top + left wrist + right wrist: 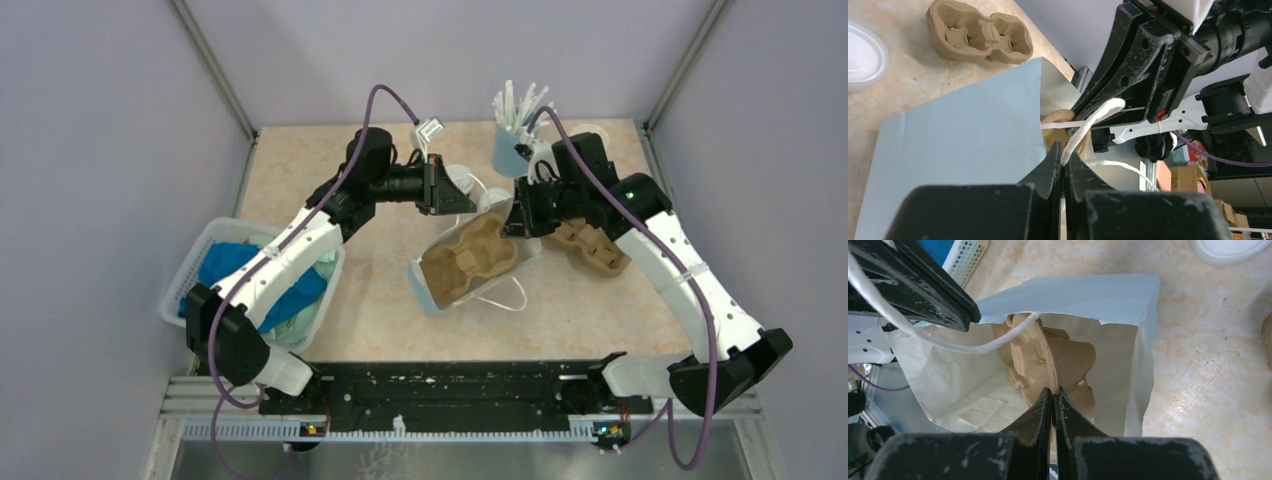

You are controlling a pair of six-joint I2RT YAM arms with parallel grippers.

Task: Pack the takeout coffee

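The takeout coffee is in white lidded cups behind the bag. A light blue paper bag (428, 288) stands upright mid-table, mouth up. My left gripper (1063, 161) is shut on the bag's white rope handle (1093, 122) and holds it up at the mouth. My right gripper (1053, 390) is shut on the rim of a brown pulp cup carrier (1068, 357) that sits inside the bag (1088, 295). From above, the left gripper (445, 192) and right gripper (518, 216) meet over the bag's far end.
A second pulp carrier (597, 250) lies on the table by the right arm. A blue cup of white sticks (510, 145) stands at the back. A white basket (193, 265) with blue cloth sits at the left.
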